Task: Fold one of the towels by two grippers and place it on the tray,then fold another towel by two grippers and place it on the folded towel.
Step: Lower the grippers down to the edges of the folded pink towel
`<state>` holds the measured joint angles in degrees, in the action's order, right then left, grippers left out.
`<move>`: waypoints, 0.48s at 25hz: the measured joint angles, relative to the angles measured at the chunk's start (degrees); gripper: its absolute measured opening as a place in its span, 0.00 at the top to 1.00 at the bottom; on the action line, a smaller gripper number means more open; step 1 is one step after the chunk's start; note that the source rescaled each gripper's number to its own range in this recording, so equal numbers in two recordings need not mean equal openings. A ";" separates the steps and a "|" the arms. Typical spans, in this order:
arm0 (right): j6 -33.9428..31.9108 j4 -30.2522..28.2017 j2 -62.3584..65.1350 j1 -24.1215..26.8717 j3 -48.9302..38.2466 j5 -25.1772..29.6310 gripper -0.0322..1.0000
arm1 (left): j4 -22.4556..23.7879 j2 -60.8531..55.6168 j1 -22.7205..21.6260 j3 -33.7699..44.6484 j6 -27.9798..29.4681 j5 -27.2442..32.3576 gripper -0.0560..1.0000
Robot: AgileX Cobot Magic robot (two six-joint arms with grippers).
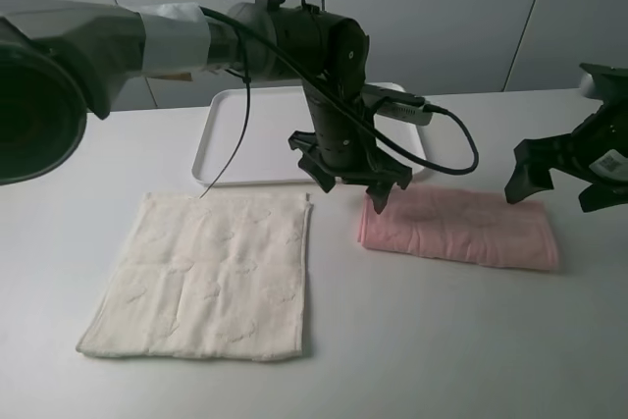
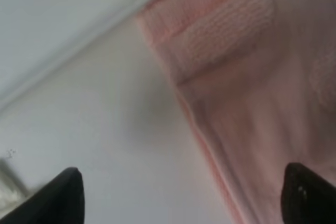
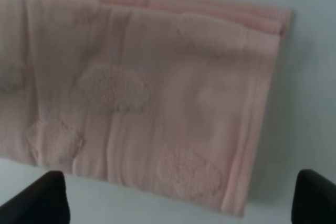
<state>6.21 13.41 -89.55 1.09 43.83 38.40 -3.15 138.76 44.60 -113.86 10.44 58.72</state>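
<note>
A pink towel (image 1: 459, 227), folded into a long strip, lies on the table right of centre. It also shows in the left wrist view (image 2: 252, 93) and the right wrist view (image 3: 147, 98). A cream towel (image 1: 208, 274) lies flat and unfolded at the front left. The white tray (image 1: 257, 134) stands empty behind them. My left gripper (image 1: 351, 187) is open just above the pink towel's left end. My right gripper (image 1: 557, 183) is open above its far right corner. Neither holds anything.
The left arm reaches across the tray with a black cable (image 1: 461, 149) looping to its right. A grey wall stands behind the table. The white table (image 1: 442, 340) extends in front of both towels.
</note>
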 joint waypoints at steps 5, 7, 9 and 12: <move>-0.60 -0.40 -3.68 0.00 0.36 0.60 0.09 | 0.00 2.34 0.00 -1.01 4.00 2.64 0.04; -0.60 -0.40 -4.90 0.00 0.60 0.60 0.09 | 0.00 2.52 0.00 -1.08 5.28 2.74 0.04; -0.74 -0.40 -5.84 0.00 0.60 0.60 0.09 | 0.00 2.61 0.00 -1.08 6.17 2.74 0.04; -0.74 -0.40 -6.08 0.00 0.99 0.60 0.09 | 0.45 2.61 0.00 -1.08 7.12 2.74 0.04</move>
<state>5.47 13.01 -95.63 1.09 44.82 39.00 -2.70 141.37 44.60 -114.94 17.57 61.46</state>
